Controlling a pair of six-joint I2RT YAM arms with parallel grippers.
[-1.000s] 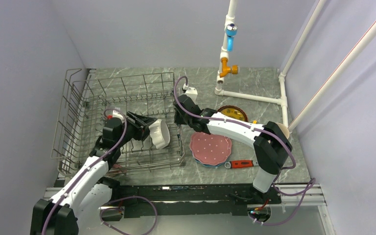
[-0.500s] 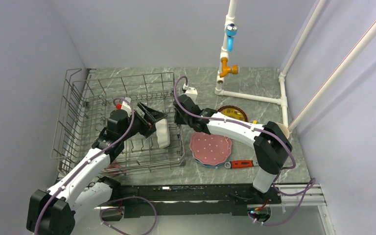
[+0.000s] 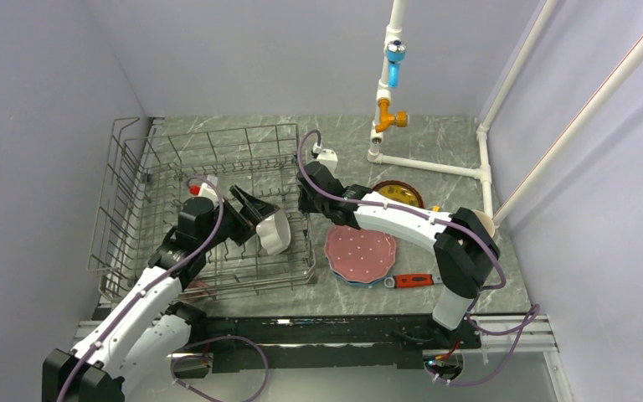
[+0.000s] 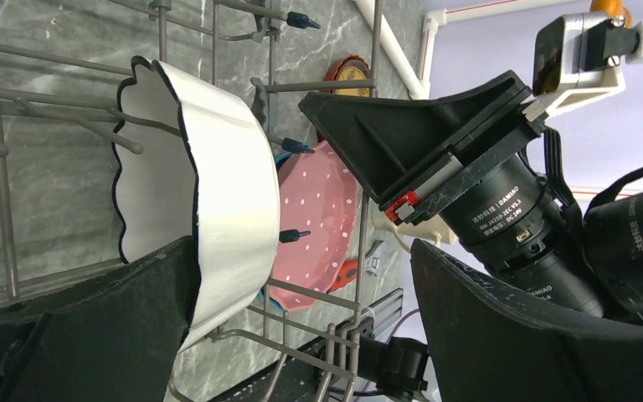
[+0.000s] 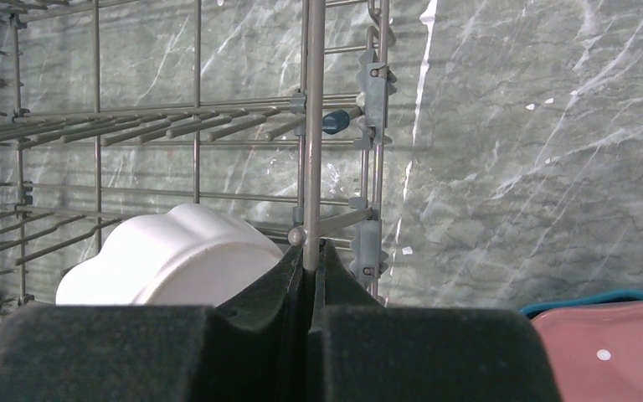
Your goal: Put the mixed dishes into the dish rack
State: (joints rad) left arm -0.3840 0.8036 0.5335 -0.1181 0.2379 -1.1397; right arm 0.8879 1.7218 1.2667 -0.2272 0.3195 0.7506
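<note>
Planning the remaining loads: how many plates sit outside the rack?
3, all right of the rack: the pink plate stacked on the blue plate, and the red-brown plate just behind them. Others may be hidden.

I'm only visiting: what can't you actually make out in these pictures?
Blue plate: right wrist view, only a rim sliver shows under the pink scalloped plate.
Red-brown plate: top view, near part hidden by the right arm.
White scalloped bowl: left wrist view, lower part behind the open left tool's finger; contact unclear.
Right tool: top view, tips lost against the dish rack wires.
</note>
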